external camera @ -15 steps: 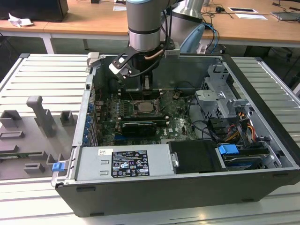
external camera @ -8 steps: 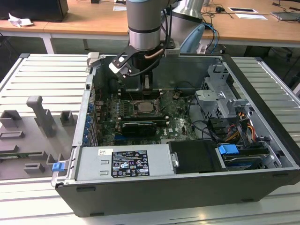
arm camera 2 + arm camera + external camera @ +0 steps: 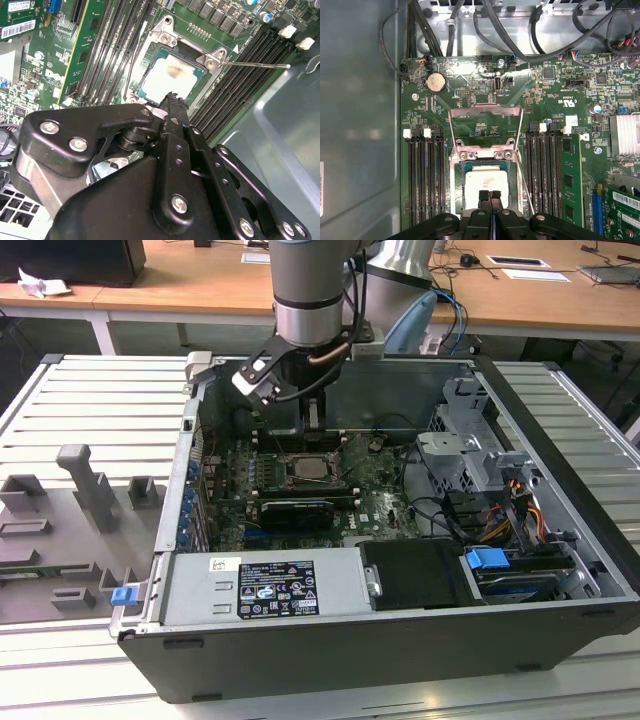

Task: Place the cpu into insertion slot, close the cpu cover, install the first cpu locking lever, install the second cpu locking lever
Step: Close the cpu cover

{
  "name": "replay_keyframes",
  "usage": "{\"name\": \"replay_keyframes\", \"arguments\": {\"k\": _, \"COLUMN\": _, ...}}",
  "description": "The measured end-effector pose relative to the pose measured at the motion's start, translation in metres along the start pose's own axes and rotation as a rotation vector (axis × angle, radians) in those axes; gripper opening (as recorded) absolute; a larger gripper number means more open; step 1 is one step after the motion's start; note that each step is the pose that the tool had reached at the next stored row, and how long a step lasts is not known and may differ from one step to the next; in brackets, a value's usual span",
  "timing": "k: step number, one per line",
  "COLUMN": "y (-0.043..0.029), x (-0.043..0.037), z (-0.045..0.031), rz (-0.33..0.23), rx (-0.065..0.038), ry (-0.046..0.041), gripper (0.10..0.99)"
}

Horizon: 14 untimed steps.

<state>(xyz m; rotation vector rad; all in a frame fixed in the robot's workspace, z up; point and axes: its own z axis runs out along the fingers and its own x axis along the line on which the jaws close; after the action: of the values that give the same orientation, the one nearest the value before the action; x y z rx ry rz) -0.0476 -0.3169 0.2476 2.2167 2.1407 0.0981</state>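
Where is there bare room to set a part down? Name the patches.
Free: slatted table at the exterior view's left, beyond the grey fixtures, and right of the computer case. Crowded: the motherboard around the cpu, where the gripper hangs.

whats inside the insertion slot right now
The cpu lies in the insertion slot, pale face up with a brownish smear. The cpu cover stands swung open, off it. The shut tool hides the chip's near edge, and whatever lies under the chip is covered.

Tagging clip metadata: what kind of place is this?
Probably a robotics lab or workshop: an open computer case sits on a slatted metal table, with wooden desks behind.
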Motion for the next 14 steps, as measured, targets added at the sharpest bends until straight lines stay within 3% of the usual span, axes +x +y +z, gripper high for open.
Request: {"name": "replay_keyframes", "arguments": {"k": 14, "y": 0.0017, "x": 0.0, "z": -0.0041, "rz": 0.004, "rx": 0.0, "ry": -0.0004, "gripper": 0.106}}
